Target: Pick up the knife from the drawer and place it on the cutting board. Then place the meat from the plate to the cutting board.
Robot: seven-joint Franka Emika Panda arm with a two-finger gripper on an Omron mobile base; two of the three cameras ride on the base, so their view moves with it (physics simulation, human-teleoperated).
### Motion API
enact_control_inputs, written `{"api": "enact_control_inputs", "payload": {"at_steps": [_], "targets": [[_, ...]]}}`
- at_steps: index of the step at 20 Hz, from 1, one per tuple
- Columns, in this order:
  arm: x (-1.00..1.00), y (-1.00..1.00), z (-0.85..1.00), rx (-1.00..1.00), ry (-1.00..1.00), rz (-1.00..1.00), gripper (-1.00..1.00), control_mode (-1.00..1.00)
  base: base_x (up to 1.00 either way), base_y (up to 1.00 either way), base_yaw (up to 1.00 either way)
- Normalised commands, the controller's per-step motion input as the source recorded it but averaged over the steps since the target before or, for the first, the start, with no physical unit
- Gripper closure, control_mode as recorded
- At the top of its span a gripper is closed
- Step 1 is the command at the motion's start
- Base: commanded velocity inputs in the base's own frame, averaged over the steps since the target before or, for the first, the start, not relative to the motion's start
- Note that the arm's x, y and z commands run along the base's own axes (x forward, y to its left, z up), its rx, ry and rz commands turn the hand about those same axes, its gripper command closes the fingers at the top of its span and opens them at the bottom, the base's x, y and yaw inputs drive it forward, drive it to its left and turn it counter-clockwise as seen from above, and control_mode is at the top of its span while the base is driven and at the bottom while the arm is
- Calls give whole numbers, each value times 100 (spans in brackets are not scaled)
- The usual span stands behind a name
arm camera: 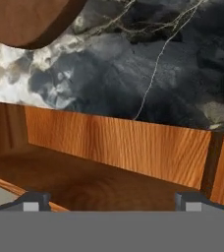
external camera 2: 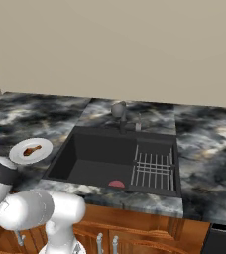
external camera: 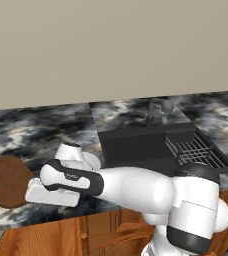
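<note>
Tool poised over the open drawer, reaching for the knife

The tool hangs with its tips set wide apart and nothing between them, just above the drawer, which sits below the counter edge; that spread looks meant for closing on the knife, which I cannot spot inside. The cutting board lies on the counter just above the drawer, a short carry away. The meat waits on the plate, between board and sink.

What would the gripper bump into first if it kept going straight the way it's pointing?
Probably the wooden drawer just ahead of the open gripper, its floor or back wall; depth is unclear. The marbled counter lies beyond.
</note>
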Motion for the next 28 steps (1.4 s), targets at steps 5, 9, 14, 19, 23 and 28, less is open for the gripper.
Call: {"api": "enact_control_inputs", "payload": {"at_steps": [5, 9, 14, 19, 23, 28], "targets": [[-11, 59, -42, -9, 9, 2, -100, -100, 0, 0, 0], [-30, 58, -35, -12, 4, 2, -100, -100, 0, 0, 0], [-42, 48, -27, -12, 0, 1, -100, -100, 0, 0, 0], [-59, 16, -18, -7, 0, 0, -100, -100, 0, 0, 0], [-42, 0, -20, -3, 1, 0, -100, -100, 0, 0, 0], [0, 0, -31, -2, 5, 0, -100, -100, 0, 0, 0]]}}
